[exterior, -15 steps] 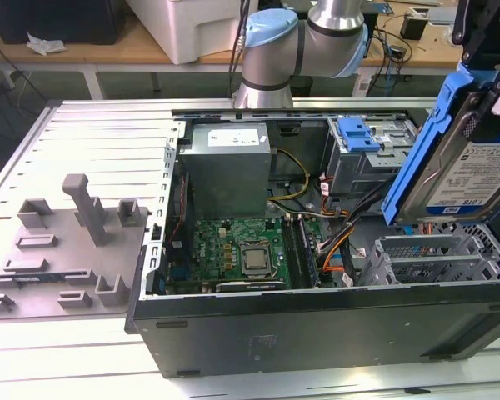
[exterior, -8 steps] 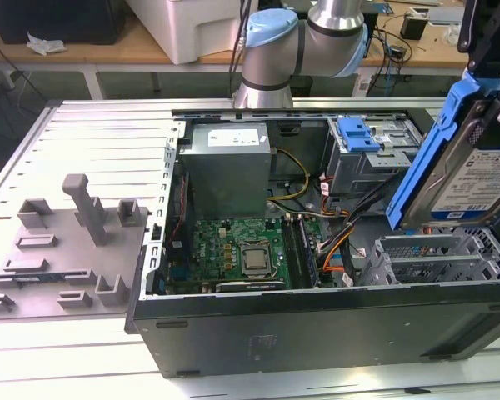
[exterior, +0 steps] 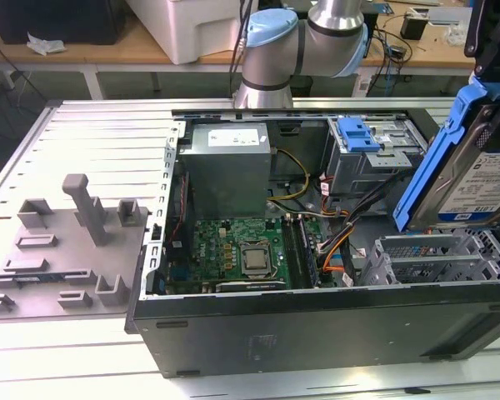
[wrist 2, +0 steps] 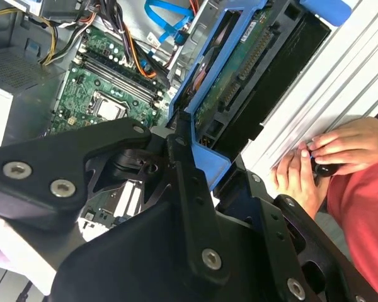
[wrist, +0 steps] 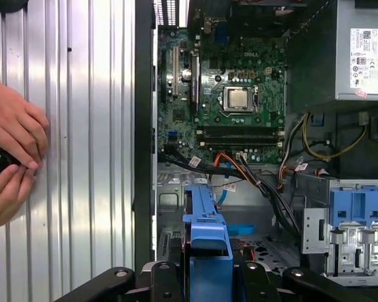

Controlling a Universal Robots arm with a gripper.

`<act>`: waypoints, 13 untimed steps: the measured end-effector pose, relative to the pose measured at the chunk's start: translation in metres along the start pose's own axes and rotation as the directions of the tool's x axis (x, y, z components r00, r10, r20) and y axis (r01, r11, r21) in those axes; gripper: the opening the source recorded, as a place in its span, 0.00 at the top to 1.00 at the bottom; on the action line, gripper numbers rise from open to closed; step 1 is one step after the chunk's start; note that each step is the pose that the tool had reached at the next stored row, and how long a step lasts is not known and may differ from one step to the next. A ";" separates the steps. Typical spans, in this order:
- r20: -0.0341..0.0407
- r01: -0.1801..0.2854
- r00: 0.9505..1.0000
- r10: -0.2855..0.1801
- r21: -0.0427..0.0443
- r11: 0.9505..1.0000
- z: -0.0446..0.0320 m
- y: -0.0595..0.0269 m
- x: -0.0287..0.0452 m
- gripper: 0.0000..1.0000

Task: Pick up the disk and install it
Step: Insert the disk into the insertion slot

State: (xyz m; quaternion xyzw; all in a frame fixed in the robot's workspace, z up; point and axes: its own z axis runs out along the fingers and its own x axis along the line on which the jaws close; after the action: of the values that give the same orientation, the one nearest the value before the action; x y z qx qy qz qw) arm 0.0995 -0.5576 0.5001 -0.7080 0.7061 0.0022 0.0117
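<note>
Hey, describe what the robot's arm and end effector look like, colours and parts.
The arm is round silver-grey tubing with pale blue joint caps. The end effector is matte black, flat angular linkage bars pinned with silver screws.

The disk [exterior: 475,183] is a flat silver-metal drive with a white-and-blue label, set in a blue plastic frame [exterior: 437,154] that runs round its edges. It is at the far right of the exterior view, raised off the table. It is tilted steeply, nearly on edge, above the right end of the open computer case [exterior: 317,329]. In the second wrist view its other face shows a green circuit board [wrist 2: 230,85]. In the first wrist view it appears edge-on, clamped on both sides by the gripper [wrist: 206,278].
</note>
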 end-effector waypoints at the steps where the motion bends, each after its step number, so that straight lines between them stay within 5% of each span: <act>1: 0.000 -0.002 1.000 0.002 0.003 1.000 0.0012 -0.0003 0.0000 0.64; 13: 0.000 -0.034 0.999 0.034 0.017 0.999 0.0071 -0.0002 0.0002 0.64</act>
State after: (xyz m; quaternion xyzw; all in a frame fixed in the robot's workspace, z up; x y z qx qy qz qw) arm 0.0998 -0.5576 0.4930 -0.6956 0.7182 -0.0040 0.0175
